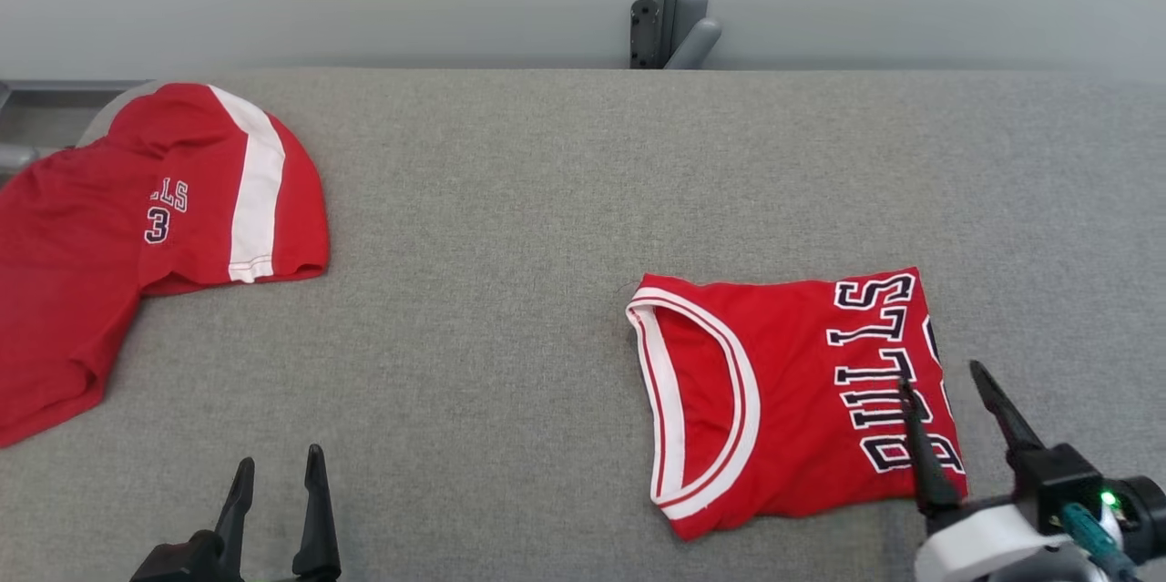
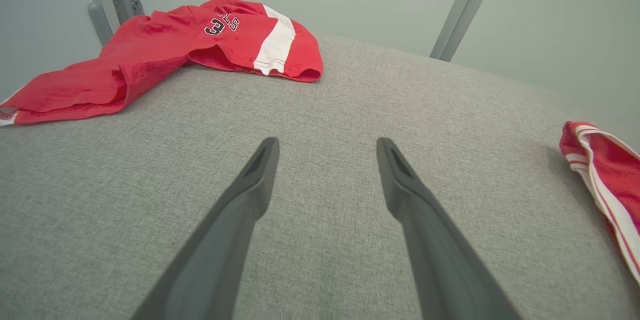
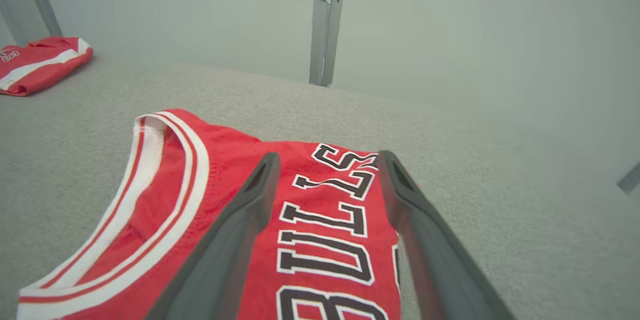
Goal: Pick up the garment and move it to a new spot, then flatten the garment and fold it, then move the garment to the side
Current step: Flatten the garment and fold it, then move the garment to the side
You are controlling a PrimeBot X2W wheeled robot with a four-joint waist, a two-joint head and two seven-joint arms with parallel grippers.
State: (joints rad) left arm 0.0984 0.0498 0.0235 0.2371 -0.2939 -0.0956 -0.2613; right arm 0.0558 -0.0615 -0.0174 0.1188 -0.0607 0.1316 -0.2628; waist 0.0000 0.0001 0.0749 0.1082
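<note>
Jersey (image 1: 783, 400) lies folded in a compact rectangle on the grey table (image 1: 510, 291), right of centre, BULLS lettering up (collar end toward the left). Pick-up, flatten and fold look done. I can't tell whether this spot counts as "the side", so maybe one shift is left. Right tool (image 1: 938, 377) sits over the jersey's lettered right edge, jaws spread wide, pinching nothing. Left tool (image 1: 280, 459) is well apart at lower left, also wide open, empty. Second red garment (image 1: 137, 227) lies crumpled far left.
</note>
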